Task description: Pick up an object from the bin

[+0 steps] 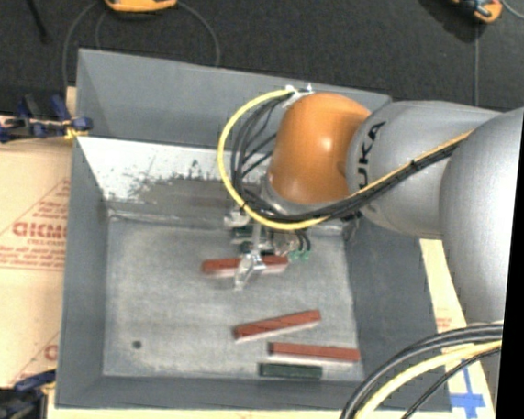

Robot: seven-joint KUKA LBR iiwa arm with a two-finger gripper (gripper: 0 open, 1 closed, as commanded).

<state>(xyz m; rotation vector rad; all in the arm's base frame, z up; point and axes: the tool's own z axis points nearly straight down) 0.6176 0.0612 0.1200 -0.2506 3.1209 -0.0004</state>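
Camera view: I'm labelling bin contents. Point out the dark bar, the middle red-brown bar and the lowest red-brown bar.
dark bar [290,372], camera view, its middle.
middle red-brown bar [276,326], camera view, its middle.
lowest red-brown bar [315,352], camera view, its middle.

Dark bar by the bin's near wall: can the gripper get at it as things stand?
Probably yes: the dark bar lies uncovered, apart from the red bar beside it; the near wall may crowd the gripper.

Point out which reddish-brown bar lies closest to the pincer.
The reddish-brown flat bar at the middle of the grey metal bin, right under the pincer. The tilted reddish-brown bar and the level reddish-brown bar lie apart, nearer the front wall.
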